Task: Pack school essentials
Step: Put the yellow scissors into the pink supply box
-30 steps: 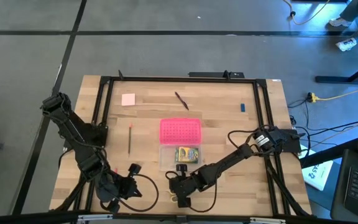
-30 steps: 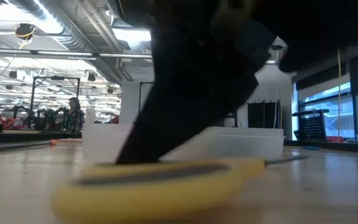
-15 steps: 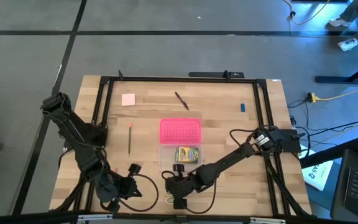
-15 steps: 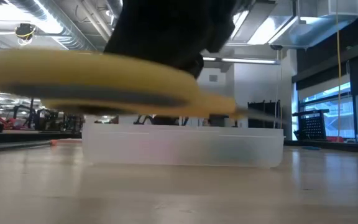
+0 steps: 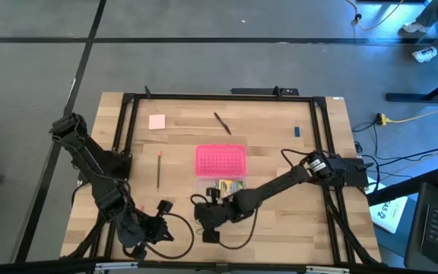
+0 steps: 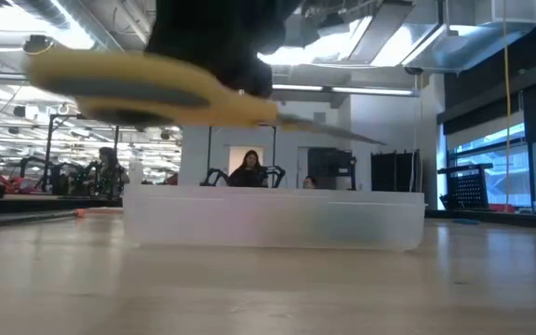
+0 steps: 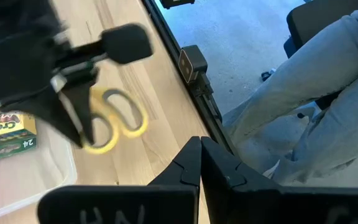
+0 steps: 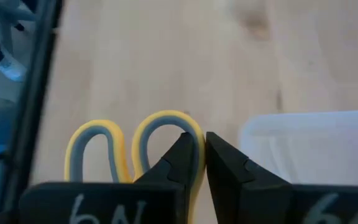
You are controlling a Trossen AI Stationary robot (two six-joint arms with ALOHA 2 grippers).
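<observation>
yellow-handled scissors point(image 8: 135, 149) hang pinched by one loop in our right gripper point(image 5: 206, 216), clear of the table, blades pointing toward the clear case point(image 5: 204, 196) just beside them, which our right arm is nearer.

Bright ceiling lights point(image 6: 477, 28) shine from above and glare white. The light wooden desk point(image 5: 280, 228) is evenly lit, with only soft shadows. Up close, the yellow-handled scissors point(image 6: 147, 79) look blurry. The black right tool point(image 8: 194, 152) is fuzzy too.
</observation>
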